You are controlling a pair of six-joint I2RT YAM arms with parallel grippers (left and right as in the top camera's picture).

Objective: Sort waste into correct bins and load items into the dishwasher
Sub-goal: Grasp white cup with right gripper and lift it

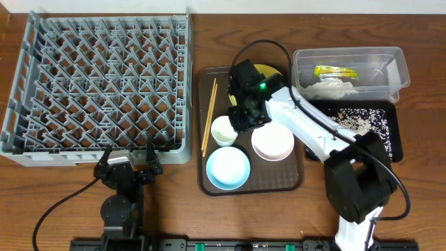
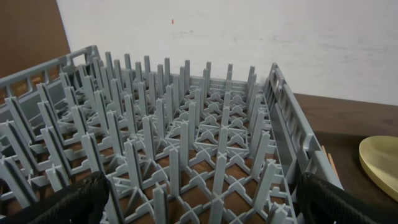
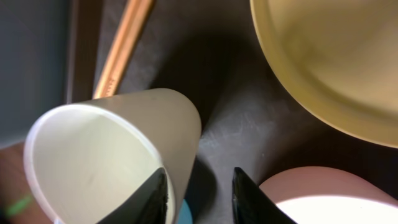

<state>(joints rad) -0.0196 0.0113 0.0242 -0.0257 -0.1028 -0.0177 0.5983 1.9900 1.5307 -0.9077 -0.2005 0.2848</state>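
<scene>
Since the small white cup (image 3: 93,168) looks light, stiff and probably slick, I'd pinch its rim wall. The right hand (image 3: 198,196) straddles it with fingers apart, on the brown serving tray (image 1: 279,178) mid-bench. The left hand (image 1: 128,159) hangs spread by the front edge.

Right fingers (image 3: 157,198) slightly parted on extended arm (image 1: 306,127); left fingers (image 2: 68,202) spread wide.

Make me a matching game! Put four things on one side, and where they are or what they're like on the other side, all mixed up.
Things:
1. foil wrapper
2. rice scraps
3. chopsticks
4. dish rack

Matches:
A. on the brown tray
B. holds no dishes
C. in the clear tub
D. on the black tray

Pairs: 1-C, 2-D, 3-A, 4-B
</scene>
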